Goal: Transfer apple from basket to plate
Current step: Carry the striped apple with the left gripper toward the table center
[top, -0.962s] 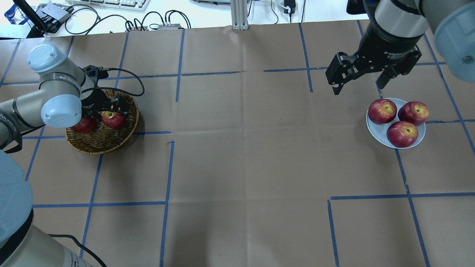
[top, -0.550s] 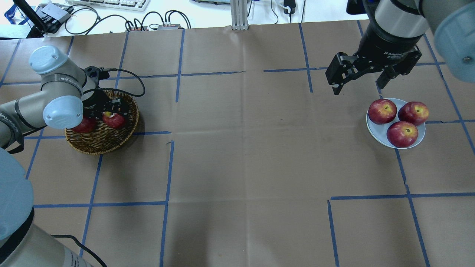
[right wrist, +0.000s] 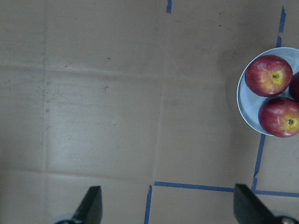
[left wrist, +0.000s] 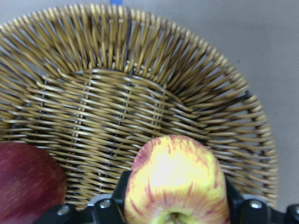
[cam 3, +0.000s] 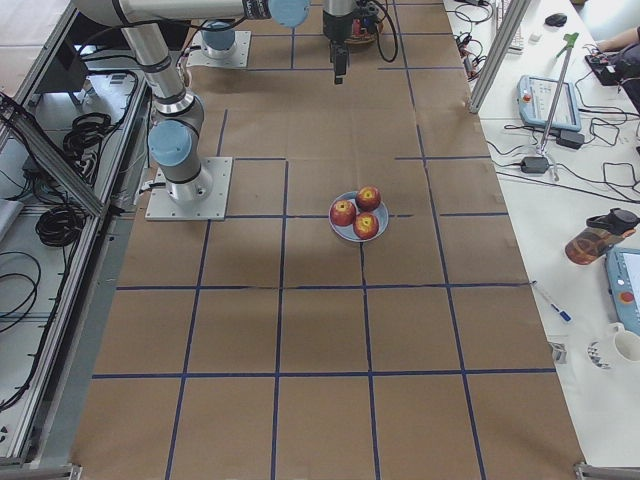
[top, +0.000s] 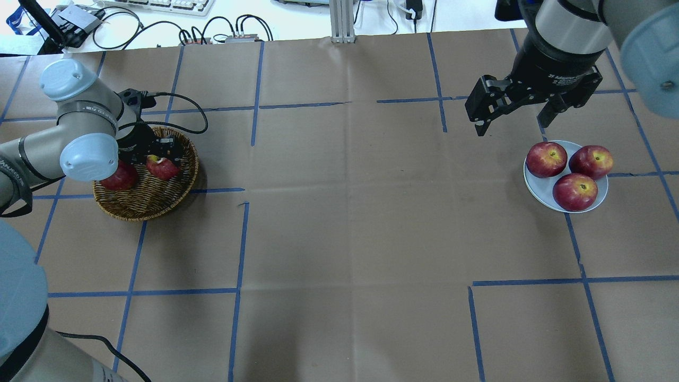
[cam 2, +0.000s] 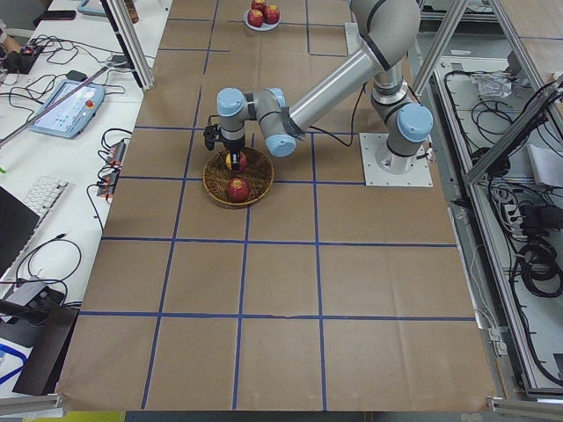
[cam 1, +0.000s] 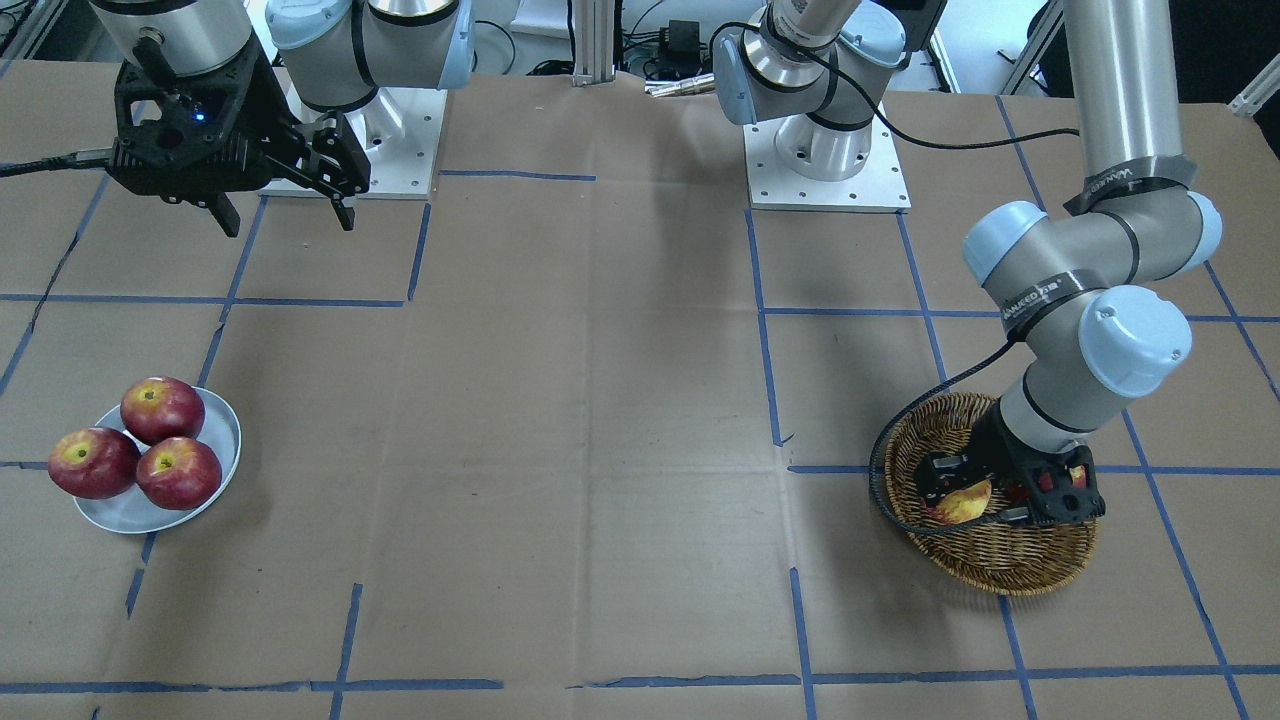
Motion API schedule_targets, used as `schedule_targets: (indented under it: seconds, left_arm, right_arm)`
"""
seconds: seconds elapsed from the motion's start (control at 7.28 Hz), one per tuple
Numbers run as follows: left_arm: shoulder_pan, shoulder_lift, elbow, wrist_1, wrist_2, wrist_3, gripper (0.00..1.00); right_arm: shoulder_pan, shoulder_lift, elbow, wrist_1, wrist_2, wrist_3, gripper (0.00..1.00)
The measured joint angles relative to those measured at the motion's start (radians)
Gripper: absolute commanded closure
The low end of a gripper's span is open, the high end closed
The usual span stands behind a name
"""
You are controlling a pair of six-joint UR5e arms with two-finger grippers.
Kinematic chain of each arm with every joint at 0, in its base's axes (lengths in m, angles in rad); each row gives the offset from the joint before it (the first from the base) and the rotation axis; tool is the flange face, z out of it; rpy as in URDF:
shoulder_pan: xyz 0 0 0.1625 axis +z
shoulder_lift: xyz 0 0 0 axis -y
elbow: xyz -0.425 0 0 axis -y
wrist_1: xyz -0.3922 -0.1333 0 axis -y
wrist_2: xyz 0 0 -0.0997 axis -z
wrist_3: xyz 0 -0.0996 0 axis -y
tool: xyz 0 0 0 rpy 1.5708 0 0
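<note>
Apple (left wrist: 175,182) sits in the basket (left wrist: 140,84) near the surface's left edge, toward the far side. It lies right between the left gripper's (top: 163,158) jaws, which pinch its two sides in the wrist view. Stem hollow sits at the bottom edge of the wrist view, so the core axis runs roughly sideways. Skin is pale yellow-orange with red streaks, smooth, roundish. A dark red apple (left wrist: 28,182) lies just beside it in the basket. The plate (top: 536,188) is well apart, near the right edge, already carrying three dark red apples (top: 575,191) with little bare room. Right gripper (top: 513,119) hovers just beyond the plate, jaws spread, holding nothing. Left arm is far nearer the apple; lifting looks like the next move.
</note>
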State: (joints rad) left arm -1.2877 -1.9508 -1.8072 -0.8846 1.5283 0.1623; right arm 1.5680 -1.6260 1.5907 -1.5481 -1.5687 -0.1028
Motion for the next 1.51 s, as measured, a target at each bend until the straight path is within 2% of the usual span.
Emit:
schedule_targets:
  seconds: [0.27,0.55,0.82,1.1,1.51]
  left_arm:
    - [-0.135,0.049,0.025,-0.067,0.003,-0.200,0.37]
    - [-0.298,0.049,0.043,-0.091,0.002,-0.439,0.37]
    - [-0.458,-0.007,0.075,-0.080,-0.001,-0.650,0.36]
    - [-0.586,-0.108,0.154,-0.068,-0.001,-0.785,0.35]
    - [-0.658,-0.183,0.195,-0.064,-0.001,-0.844,0.33]
  right_arm:
    - [0.000,0.000,0.000,0.000,0.000,0.000,0.00]
    - [0.000,0.000,0.000,-0.001,0.001,0.000,0.00]
    - [0.000,0.000,0.000,-0.001,0.001,0.000,0.00]
    - [0.001,0.000,0.000,-0.001,0.001,0.000,0.00]
    - [0.001,0.000,0.000,-0.001,0.000,0.000,0.00]
